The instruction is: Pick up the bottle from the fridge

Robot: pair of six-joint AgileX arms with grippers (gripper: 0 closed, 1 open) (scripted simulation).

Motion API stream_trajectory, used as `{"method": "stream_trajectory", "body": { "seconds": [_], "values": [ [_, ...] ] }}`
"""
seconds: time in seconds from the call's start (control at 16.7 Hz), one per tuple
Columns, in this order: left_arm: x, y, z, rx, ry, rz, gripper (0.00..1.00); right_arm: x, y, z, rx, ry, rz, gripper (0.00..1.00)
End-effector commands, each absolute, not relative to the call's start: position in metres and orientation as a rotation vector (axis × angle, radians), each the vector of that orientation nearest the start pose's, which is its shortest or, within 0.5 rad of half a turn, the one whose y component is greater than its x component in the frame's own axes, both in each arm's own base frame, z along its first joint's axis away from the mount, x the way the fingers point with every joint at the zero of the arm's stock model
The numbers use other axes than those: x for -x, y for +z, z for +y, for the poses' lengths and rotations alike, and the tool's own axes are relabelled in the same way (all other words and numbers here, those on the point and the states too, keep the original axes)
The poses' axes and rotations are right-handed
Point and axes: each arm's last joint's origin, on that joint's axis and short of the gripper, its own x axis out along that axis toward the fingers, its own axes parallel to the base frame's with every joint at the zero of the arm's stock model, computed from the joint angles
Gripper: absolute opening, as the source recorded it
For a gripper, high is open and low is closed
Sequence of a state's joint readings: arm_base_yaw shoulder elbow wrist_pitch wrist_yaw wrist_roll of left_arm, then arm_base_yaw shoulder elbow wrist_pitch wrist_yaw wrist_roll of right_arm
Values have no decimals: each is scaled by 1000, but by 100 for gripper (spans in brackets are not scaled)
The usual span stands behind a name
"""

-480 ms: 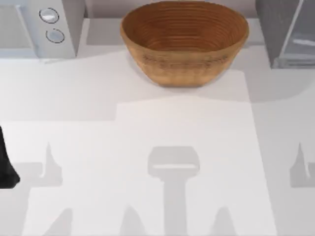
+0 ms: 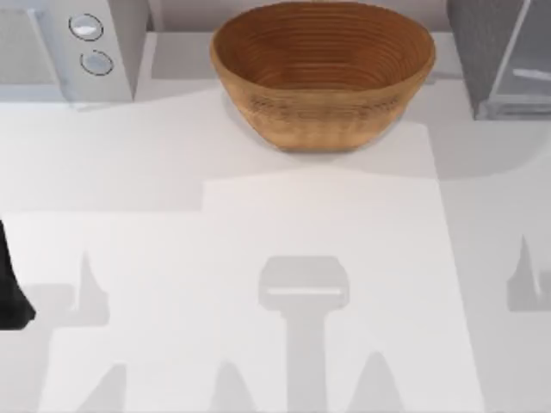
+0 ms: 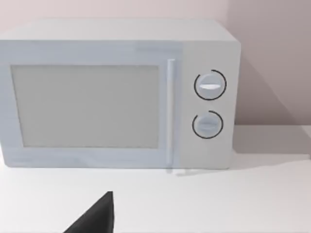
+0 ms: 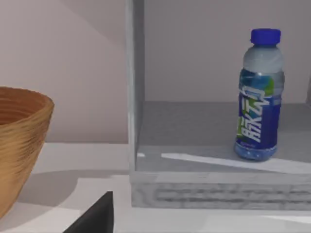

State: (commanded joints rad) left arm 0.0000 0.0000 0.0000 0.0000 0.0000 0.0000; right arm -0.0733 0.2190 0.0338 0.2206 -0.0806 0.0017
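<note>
Nearest, at the left edge of the white desk (image 2: pixel 258 224), a dark part of the left arm (image 2: pixel 10 292) is seen from above, low over the surface. A dark wedge of the left gripper (image 3: pixel 95 218) is caught by its own wrist camera; whether it is wide or narrow cannot be told. A like wedge of the right gripper (image 4: pixel 95 218) is seen in the right wrist view, and its state cannot be told either. Nothing is held by either one as far as can be seen. Grey shadows of both arms are cast across the near half of the desk.

Farther off, at the middle of the far edge, a woven basket (image 2: pixel 323 73) is set upright, its brown bowl open to the top. At the far left corner a white microwave (image 2: pixel 69 47) with two round knobs is placed, its door shut. At the far right corner the fridge (image 2: pixel 499 56) is found, dark grey and speckled, with a pale glassy panel along its side. Its inside is laid open toward the right wrist camera. The bottle (image 4: pixel 257 97) is stood upright on the grey floor of the fridge, well apart from the pale wall nearest the basket. A bright-blue cap, a pale neck and a blue label are carried by it.
</note>
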Motion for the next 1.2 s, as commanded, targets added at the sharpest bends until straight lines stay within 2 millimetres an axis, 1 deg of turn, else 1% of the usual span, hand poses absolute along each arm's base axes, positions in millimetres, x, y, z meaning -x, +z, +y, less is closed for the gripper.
{"method": "stream_trajectory", "body": {
  "seconds": [0.18,0.3,0.42,0.6,0.78,0.96,1.2],
  "values": [
    [-106,160,-1,0,0,0,100,-136,181,-16,10,7,-44,100],
    [-106,160,-1,0,0,0,100,-152,180,-26,10,6,-32,100],
    [-106,160,-1,0,0,0,100,-167,173,-37,5,5,-10,100],
    [-106,160,-1,0,0,0,100,-185,155,-56,-8,3,24,100],
    [-106,160,-1,0,0,0,100,-196,138,-74,-16,2,33,100],
    [-106,160,-1,0,0,0,100,-202,123,-89,-13,1,24,100],
    [-106,160,-1,0,0,0,100,-204,111,-101,-1,0,2,100]
  ]
}}
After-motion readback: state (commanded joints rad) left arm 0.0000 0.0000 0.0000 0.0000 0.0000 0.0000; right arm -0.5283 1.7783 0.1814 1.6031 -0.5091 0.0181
